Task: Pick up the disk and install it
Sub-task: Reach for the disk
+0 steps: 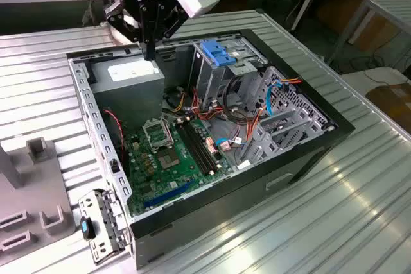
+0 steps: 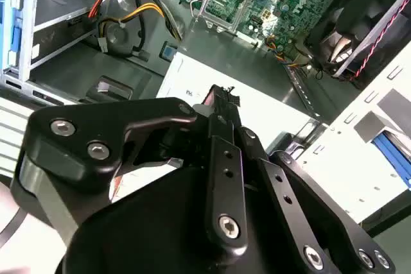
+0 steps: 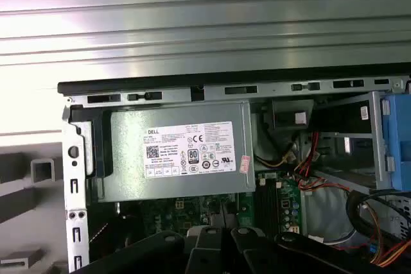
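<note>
The gripper (image 1: pixel 151 51) hangs over the power supply (image 1: pixel 131 72) inside the open computer case (image 1: pixel 212 222), jaws together and empty. The disk (image 2: pixel 393 152) seems to be the blue-railed piece just outside the case wall (barely seen in the second wrist view). It lies on the side away from the drive cage (image 1: pixel 215 78), its long axis unclear.

The computer case (image 1: pixel 212 219) sits on the worktop (image 1: pixel 359 210). Inside it, the power supply (image 1: pixel 131 76) fills the far corner at the exterior view's left. The motherboard (image 1: pixel 173 158) lies nearer, the drive cage (image 1: pixel 218 72) stands to the right, and the gripper (image 1: pixel 151 54) hangs over the power supply.
</note>
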Robot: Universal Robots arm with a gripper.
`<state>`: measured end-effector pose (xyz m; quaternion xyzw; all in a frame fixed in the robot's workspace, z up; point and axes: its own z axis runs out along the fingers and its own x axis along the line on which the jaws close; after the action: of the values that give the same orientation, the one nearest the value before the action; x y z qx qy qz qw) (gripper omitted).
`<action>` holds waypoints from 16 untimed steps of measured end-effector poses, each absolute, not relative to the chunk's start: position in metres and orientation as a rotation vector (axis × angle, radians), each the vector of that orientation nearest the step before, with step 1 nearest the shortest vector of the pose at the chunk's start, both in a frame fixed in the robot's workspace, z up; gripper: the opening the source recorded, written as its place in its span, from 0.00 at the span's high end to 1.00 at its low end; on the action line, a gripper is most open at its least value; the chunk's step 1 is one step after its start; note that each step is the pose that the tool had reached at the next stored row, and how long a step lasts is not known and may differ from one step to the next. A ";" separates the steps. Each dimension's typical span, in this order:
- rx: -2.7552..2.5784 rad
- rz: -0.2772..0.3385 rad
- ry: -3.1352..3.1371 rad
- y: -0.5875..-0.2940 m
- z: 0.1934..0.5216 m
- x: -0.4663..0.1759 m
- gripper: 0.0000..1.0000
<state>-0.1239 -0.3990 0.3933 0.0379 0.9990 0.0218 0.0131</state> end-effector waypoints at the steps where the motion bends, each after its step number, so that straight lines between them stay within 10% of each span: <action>1: 0.118 0.068 3.113 -0.399 0.393 -0.127 0.89; 16: 0.118 0.068 3.112 -0.399 0.393 -0.157 0.89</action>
<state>-0.1569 -0.3989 0.3933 0.0379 0.9990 0.0217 0.0131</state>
